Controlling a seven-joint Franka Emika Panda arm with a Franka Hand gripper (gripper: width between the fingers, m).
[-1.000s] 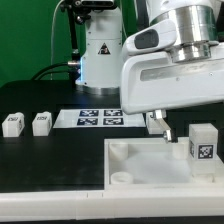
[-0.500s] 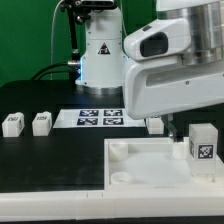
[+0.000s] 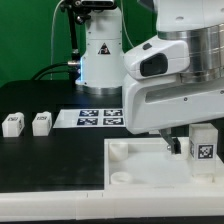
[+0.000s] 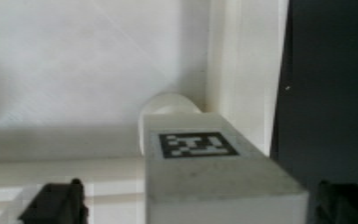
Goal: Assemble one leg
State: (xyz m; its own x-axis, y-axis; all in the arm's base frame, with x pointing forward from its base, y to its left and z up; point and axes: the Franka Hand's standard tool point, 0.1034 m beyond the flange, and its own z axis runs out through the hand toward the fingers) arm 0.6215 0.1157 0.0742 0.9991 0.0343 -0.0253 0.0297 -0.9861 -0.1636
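A leg (image 3: 203,145), a small white block with a black-and-white tag, stands upright on the large white panel (image 3: 135,160) at the exterior view's right. My gripper (image 3: 186,143) has come down over this leg. In the wrist view the leg (image 4: 202,152) fills the space between my two dark fingertips (image 4: 55,203), with a gap on at least one side. The gripper (image 4: 201,205) is open. Two more legs (image 3: 12,124) (image 3: 41,122) lie on the black table at the exterior view's left.
The marker board (image 3: 100,118) lies behind the panel near the robot base (image 3: 98,55). The panel has round corner sockets (image 3: 119,148). The arm's white body hides the area just behind the panel's right part.
My gripper has moved toward the exterior view's right and down, from beside the panel's back edge to over the upright leg. The legs and panel have not moved.
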